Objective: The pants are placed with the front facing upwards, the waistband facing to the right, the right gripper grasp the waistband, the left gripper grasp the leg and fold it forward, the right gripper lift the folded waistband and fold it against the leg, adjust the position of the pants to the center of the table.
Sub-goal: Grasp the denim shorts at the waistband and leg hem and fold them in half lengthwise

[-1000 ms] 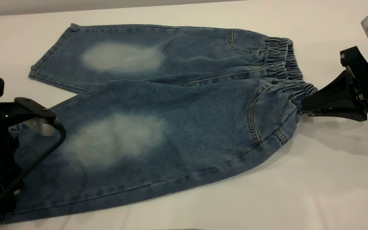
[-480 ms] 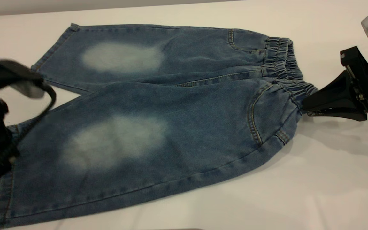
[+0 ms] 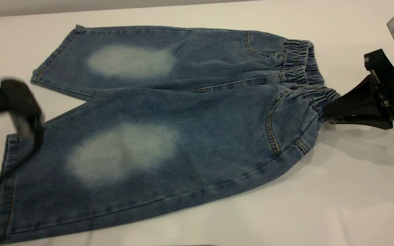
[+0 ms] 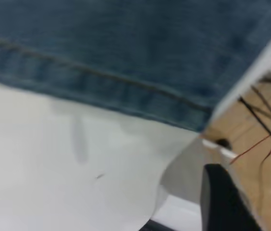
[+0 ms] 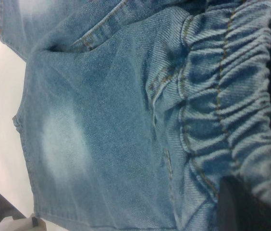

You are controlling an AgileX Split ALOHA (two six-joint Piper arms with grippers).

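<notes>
While my black pointed right gripper (image 3: 325, 114) stays clenched on the ruched dark-denim waistband (image 3: 315, 94), the faded blue denim pants (image 3: 169, 136) lie flat on the white table (image 3: 337, 205); my blurred left gripper's (image 3: 19, 109) jaws are partly open.

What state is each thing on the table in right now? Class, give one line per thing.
Pants: spread flat, front up, not yet folded, both legs apart.
Waistband: at the right end, gathered, its near corner pinched.
Right claw: shut on the waistband, low at the table.
Left claw: blurred, at the near leg's hem, holding nothing; partly open.
Table: white, bearing the pants.
</notes>
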